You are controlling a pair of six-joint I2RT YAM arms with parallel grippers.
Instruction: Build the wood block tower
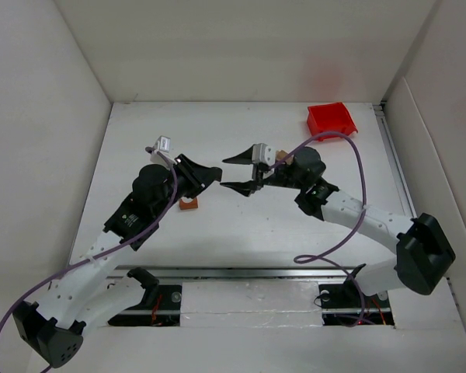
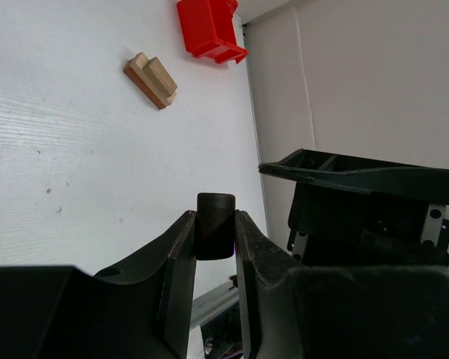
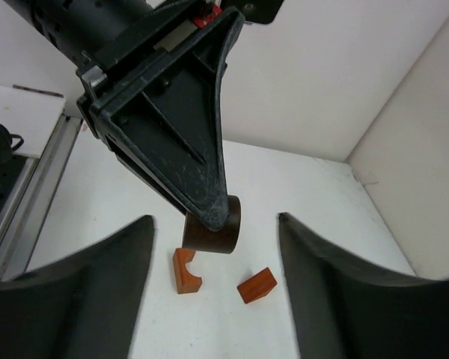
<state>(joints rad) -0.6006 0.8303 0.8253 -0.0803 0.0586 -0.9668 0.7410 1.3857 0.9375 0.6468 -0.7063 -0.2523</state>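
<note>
My left gripper [image 1: 215, 173] [image 2: 215, 218] is shut on a dark brown wooden cylinder [image 2: 215, 228] and holds it above the table. My right gripper [image 1: 224, 173] [image 3: 215, 218] is open, its jaws spread wide on either side of the cylinder [image 3: 209, 235] without touching it. Below, an orange arch-cut block [image 3: 185, 271] [image 1: 189, 204] and a small orange block [image 3: 257, 285] lie loose on the table. A tan stepped block pair [image 2: 150, 80] [image 1: 282, 158] lies behind the right gripper. No stacked tower shows.
A red plastic bin [image 1: 332, 119] [image 2: 207, 28] stands at the back right corner. White walls enclose the table [image 1: 217, 241] on three sides. A metal rail [image 1: 241, 272] runs along the near edge. Purple cables loop beside both arms.
</note>
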